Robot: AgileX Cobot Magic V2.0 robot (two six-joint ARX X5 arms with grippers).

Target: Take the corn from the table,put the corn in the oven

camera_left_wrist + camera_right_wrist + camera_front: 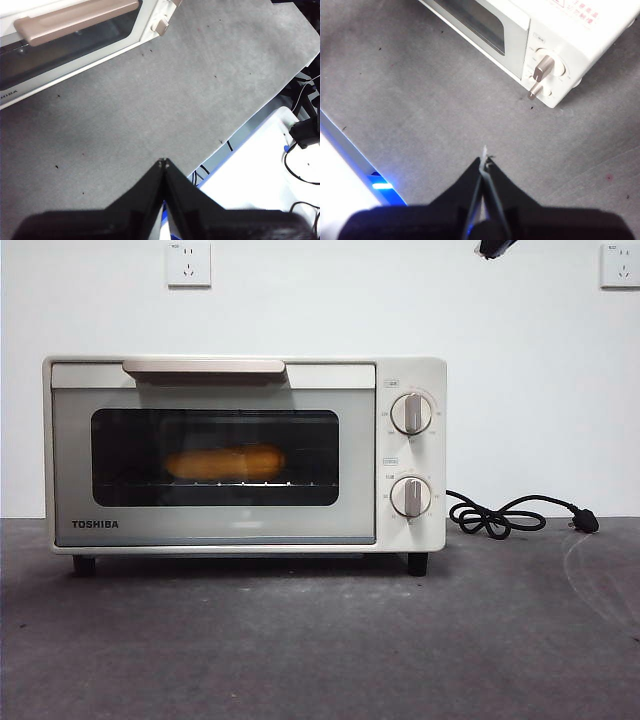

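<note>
Corn (224, 462) seemingly flat inside shut oven (410, 375)

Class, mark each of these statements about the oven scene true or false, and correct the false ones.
1. The corn lies inside the oven, behind its glass door. True.
2. The oven door hangs open. False: it is closed, handle at the top.
3. The left gripper holds the corn. False: its jaws are shut on nothing, above the bare table.
4. The right gripper is shut and empty. True.
5. The power cord lies on the table beside the oven's knob side. True.
</note>
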